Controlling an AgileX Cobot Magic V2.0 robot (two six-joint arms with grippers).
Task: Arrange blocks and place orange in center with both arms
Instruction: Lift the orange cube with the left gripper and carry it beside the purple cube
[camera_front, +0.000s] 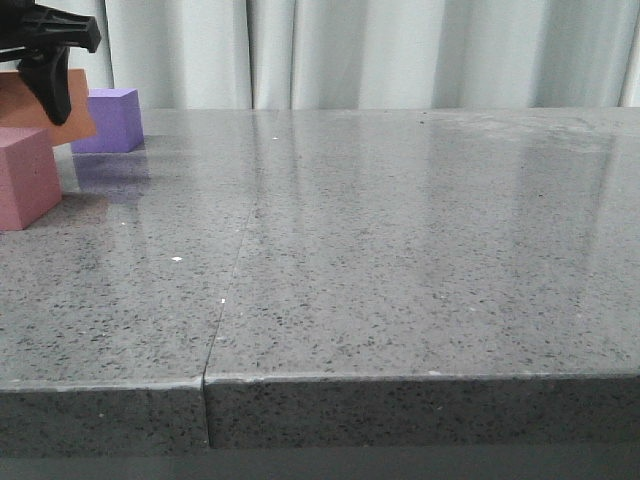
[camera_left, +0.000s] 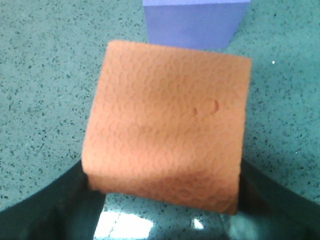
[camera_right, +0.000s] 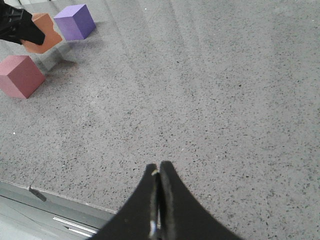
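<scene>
My left gripper (camera_front: 52, 95) is shut on the orange cube (camera_front: 40, 110) and holds it above the table at the far left, between the other two blocks. In the left wrist view the orange cube (camera_left: 167, 130) fills the middle, gripped between the black fingers (camera_left: 45, 210). The purple cube (camera_front: 110, 120) stands just behind it, and also shows in the left wrist view (camera_left: 195, 22). The pink-red cube (camera_front: 25, 178) stands in front, nearer me. My right gripper (camera_right: 159, 167) is shut and empty above the table's front edge; it sees the orange cube (camera_right: 45, 37), purple cube (camera_right: 75, 21) and pink-red cube (camera_right: 20, 76).
The grey speckled table (camera_front: 400, 250) has a seam (camera_front: 235, 270) running from front to back. Its front edge (camera_front: 400, 380) is near the camera. Pale curtains (camera_front: 400, 50) hang behind the table.
</scene>
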